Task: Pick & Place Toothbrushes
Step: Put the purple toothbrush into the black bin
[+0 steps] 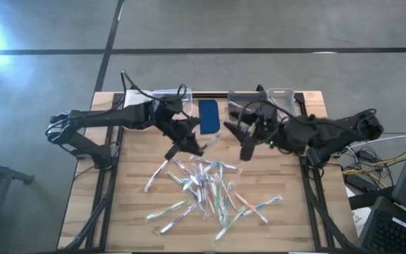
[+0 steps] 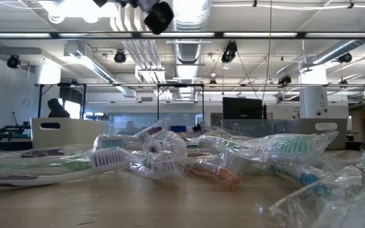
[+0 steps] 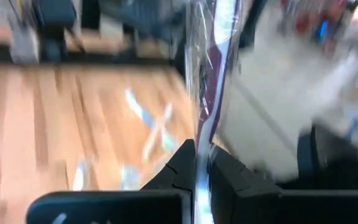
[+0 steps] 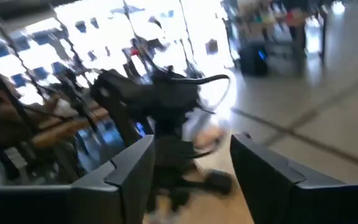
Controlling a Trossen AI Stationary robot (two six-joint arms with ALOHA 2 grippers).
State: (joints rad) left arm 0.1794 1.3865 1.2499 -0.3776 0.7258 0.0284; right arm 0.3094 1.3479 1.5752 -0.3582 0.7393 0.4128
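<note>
You had the left hand [image 3: 196, 163] clamped on one wrapped toothbrush [image 3: 211, 74] lifted above the worktop [image 1: 132, 204], the right hand [image 4: 191, 171] spread and empty, while most toothbrushes [image 1: 206, 187] lay unsorted, bins [image 1: 280, 95] waiting behind.

Toothbrushes [image 1: 206, 185] white, green, pink; pad [image 1: 208, 116] blue

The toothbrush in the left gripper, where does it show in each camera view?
High view: the held toothbrush slants up and to the right from the left gripper, above the toothbrush pile.
Low view: cannot tell.
Left wrist view: upright between the fingers.
Right wrist view: not visible.
Shared landmark: the pile.
</note>
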